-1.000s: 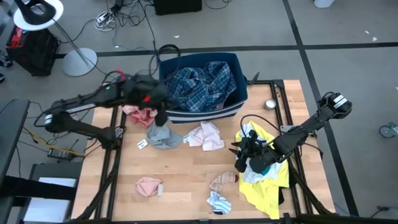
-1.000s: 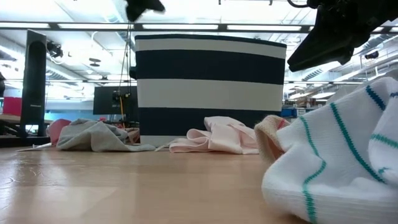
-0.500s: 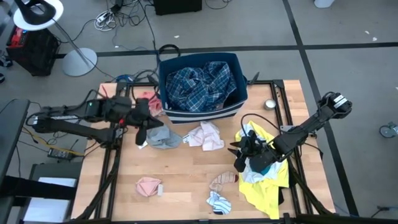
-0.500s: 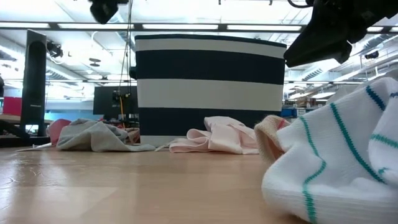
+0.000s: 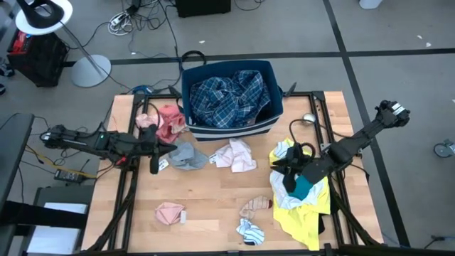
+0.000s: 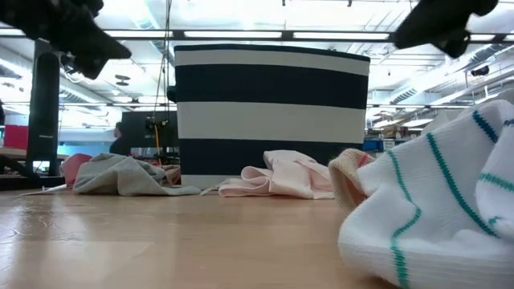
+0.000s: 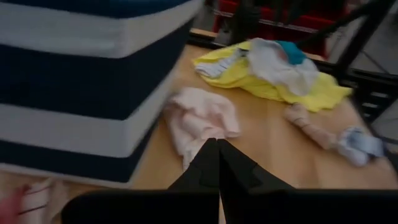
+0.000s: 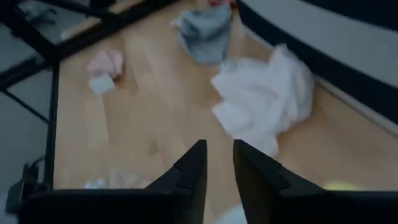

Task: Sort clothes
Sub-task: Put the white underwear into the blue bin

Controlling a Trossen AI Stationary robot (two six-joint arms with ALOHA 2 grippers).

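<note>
Several clothes (image 5: 232, 154) lay across my table (image 5: 213, 206); right gripper (image 5: 289, 173), jaws slightly apart, hovered over the yellow shirt (image 5: 313, 217) near the right edge, risking bunched layers; left gripper (image 5: 154, 148) stayed together, empty.

Two dark jointed arms, black cables, tapered black jaws, white markings on the right arm, a red mark on the left

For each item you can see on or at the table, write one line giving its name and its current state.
Navy bin: upright, holding the blue plaid shirt.
Yellow shirt: crumpled at the table's right edge.
Grey garment: bunched, beside the bin.
Pale pink garment: crumpled, loose on the table.
Striped sock: lying loose near the front edge.
Left gripper: shut, empty.
Right gripper: slightly open, empty.
</note>
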